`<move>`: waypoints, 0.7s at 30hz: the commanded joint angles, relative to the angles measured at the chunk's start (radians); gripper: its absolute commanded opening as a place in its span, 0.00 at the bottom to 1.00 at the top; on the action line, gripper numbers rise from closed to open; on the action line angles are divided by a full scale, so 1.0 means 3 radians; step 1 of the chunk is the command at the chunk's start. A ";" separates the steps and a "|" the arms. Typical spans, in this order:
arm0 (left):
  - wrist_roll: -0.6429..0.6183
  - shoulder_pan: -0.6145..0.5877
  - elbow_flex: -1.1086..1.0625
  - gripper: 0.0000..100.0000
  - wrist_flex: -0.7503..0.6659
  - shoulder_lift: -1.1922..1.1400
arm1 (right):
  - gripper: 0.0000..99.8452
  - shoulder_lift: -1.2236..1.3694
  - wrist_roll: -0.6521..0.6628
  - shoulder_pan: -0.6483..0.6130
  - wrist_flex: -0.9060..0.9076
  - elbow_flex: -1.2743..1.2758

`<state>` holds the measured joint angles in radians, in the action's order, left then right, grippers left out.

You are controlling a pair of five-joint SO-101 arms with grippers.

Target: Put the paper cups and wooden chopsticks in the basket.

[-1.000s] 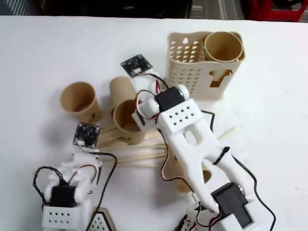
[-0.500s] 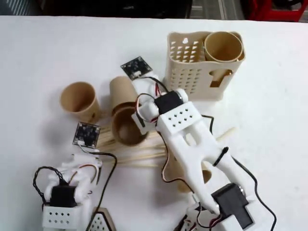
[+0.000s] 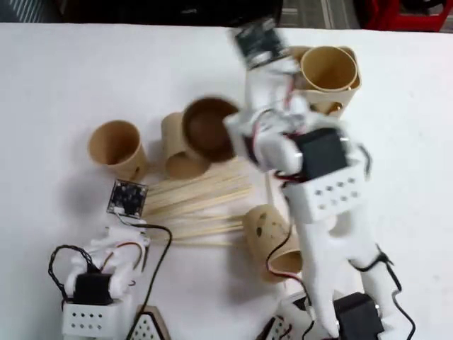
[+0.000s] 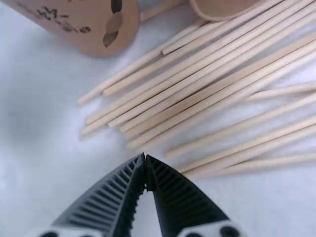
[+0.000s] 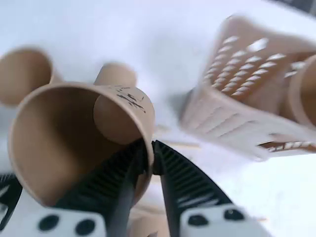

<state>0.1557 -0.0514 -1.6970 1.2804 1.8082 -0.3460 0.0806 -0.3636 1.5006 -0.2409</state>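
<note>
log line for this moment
right gripper: shut on paper cup rim, near basket | left gripper: shut, beside wooden chopsticks

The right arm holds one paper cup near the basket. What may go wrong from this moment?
1. The right gripper pinches the held cup only at one spot of its rim, so the cup may slip or swing.
2. The basket already holds another cup; the held cup may strike it or the basket's rim and tip out.
</note>
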 commanded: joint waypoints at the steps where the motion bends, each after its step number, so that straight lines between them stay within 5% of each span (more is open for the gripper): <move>1: -0.0015 -0.0023 0.0015 0.03 0.0015 0.0043 | 0.02 -0.0049 -0.0010 0.0350 -0.0069 -0.0496; 21: -0.0015 -0.0023 0.0015 0.03 0.0015 0.0043 | 0.02 0.0811 -0.0036 0.1562 -0.1025 -0.0864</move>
<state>0.1557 -0.0514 -1.6970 1.2804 1.8082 -0.1158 0.0806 0.0706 1.2244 -0.4603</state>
